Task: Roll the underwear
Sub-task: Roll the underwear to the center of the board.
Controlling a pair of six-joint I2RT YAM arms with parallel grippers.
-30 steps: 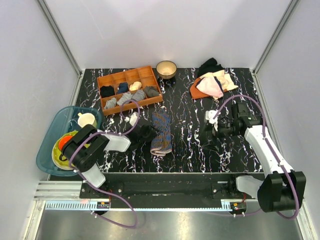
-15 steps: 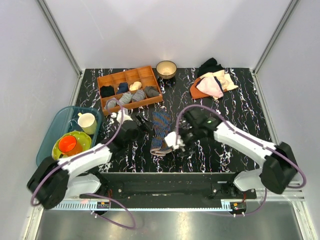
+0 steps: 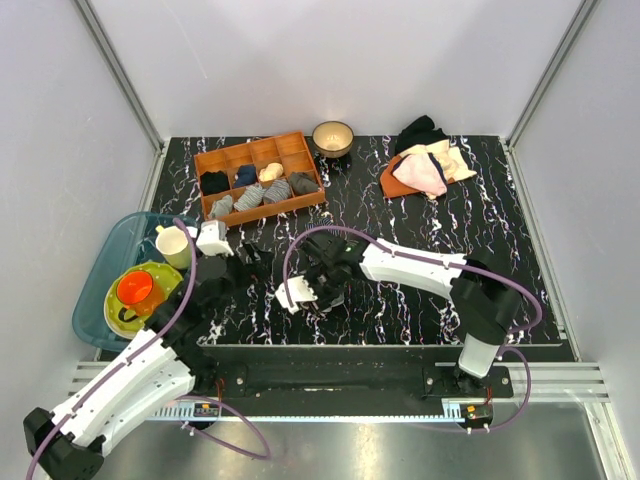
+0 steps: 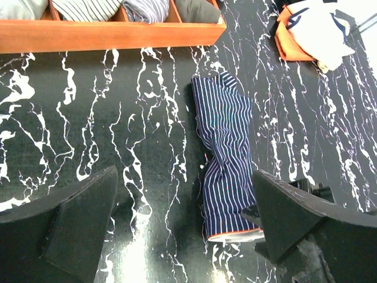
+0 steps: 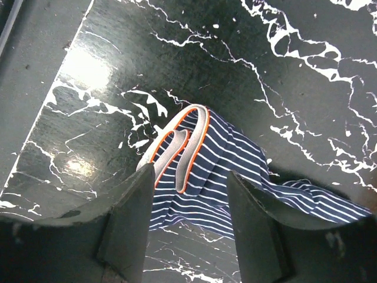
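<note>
At far left, on the edge of the black, white-veined marble-look worktop [image 3: 480, 220], a teal plastic tub [image 3: 110, 250] of cups, no part of this job. Next, the left gripper [image 4: 184, 177], jaws released and spread wide, grasping nothing, hovering short of the cloth. Behind it, an orange-brown wooden divider tray [image 4: 118, 35] holding small cloth rolls. At centre, just in front of the tray's right end, the dark navy pinstriped boxer underwear [image 4: 227, 147], folded into a long narrow strip and lying flat. Judged light, limp and quick to slump or unfold, so best taken by the near end with its orange edge, pinched through every layer, then turned over tightly. Over that near end, the right gripper [image 5: 189, 174], jaws part-way apart astride the raised edge; cannot tell whether already pinching. Far right at the back, a heap of pink and cream garments [image 3: 425, 165]. Worktop glossy, likely letting cloth slide. All round, plain pale walls [image 3: 300, 60]; room for both arms beside the strip.
</note>
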